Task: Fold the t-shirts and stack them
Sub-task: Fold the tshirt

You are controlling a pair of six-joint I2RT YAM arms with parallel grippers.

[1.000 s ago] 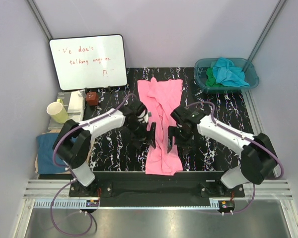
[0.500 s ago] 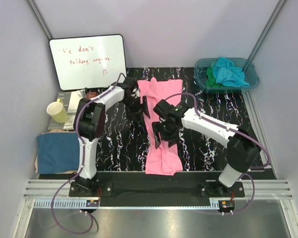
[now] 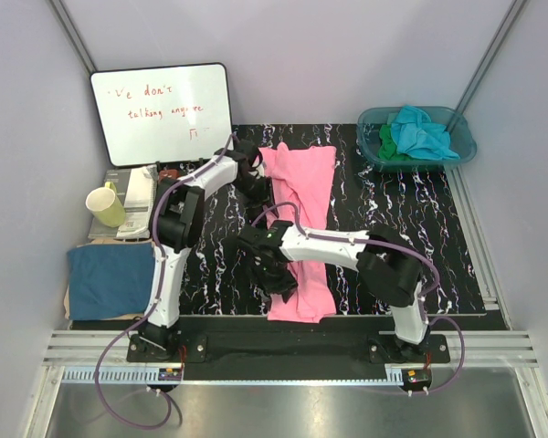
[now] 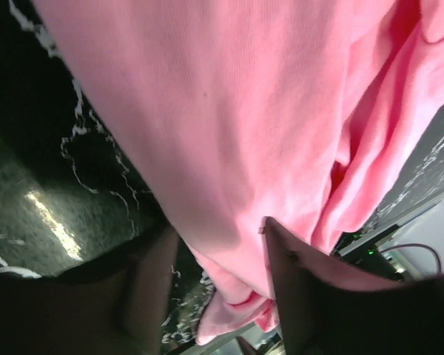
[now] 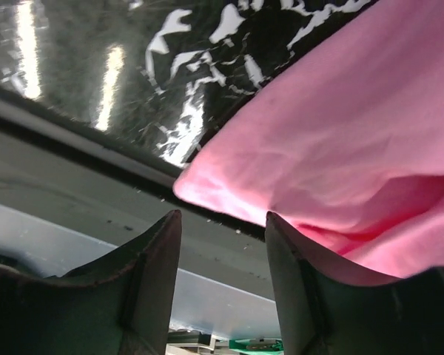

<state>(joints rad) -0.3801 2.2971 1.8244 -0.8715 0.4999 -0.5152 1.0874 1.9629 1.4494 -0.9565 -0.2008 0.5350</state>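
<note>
**A:** In the top view, where is the pink t-shirt (image 3: 301, 182)?

**B:** It lies flat on the black marbled table (image 3: 420, 233), with its long axis running from far to near. The left gripper (image 3: 258, 185) is partway along its left edge and the right gripper (image 3: 279, 279) is at its near left corner. The cloth spreads to the right of both.

**A:** And the left wrist view?

**B:** The jaws stand apart. The edge of the pink t-shirt (image 4: 229, 133) sits between them, against one finger, but they are not closed on it.

**A:** The right wrist view?

**B:** There the jaws are also apart and hold nothing. The pink corner is just ahead, in line with the gap. I think each arm needs to pinch its own spot.
</note>
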